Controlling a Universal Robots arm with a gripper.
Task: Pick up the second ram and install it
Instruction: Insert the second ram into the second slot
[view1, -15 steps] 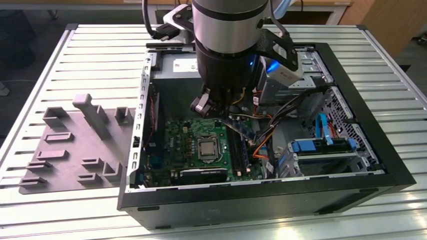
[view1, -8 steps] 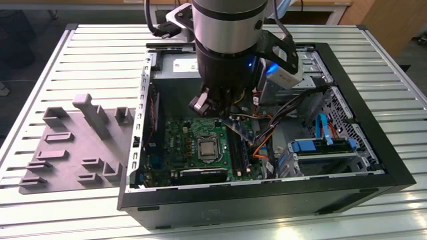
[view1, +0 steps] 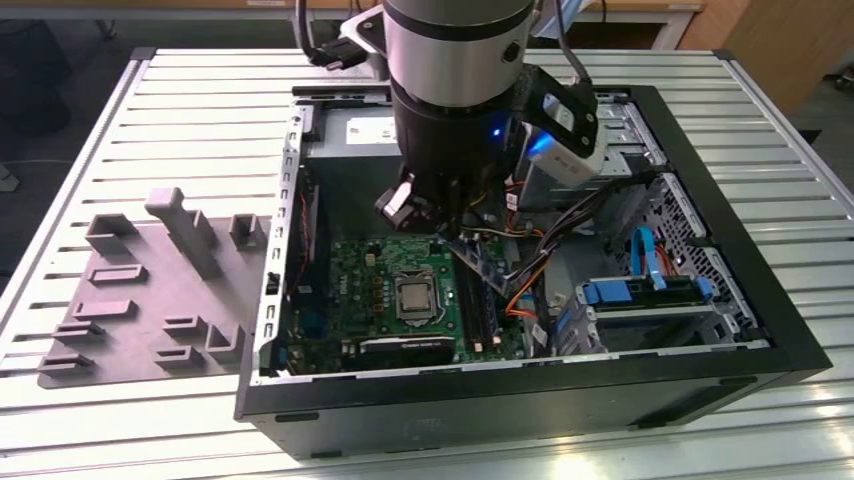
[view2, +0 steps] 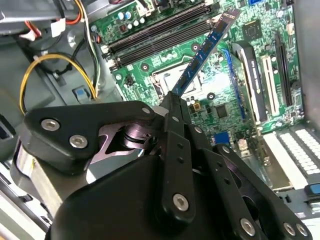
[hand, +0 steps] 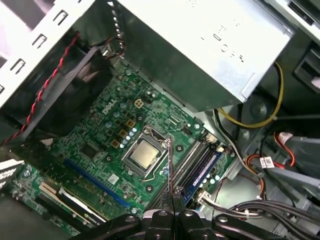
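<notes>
In the exterior view the hand (view1: 447, 238) is hovering over the motherboard (view1: 374, 285), in the second wrist view it is clamping one end of the memory stick (view2: 202, 50), and in the first wrist view that stick is hanging edge-on above the motherboard.

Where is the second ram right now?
In the first wrist view the second ram is held in the gripper above the motherboard, between the CPU socket and the black memory slots.
</notes>
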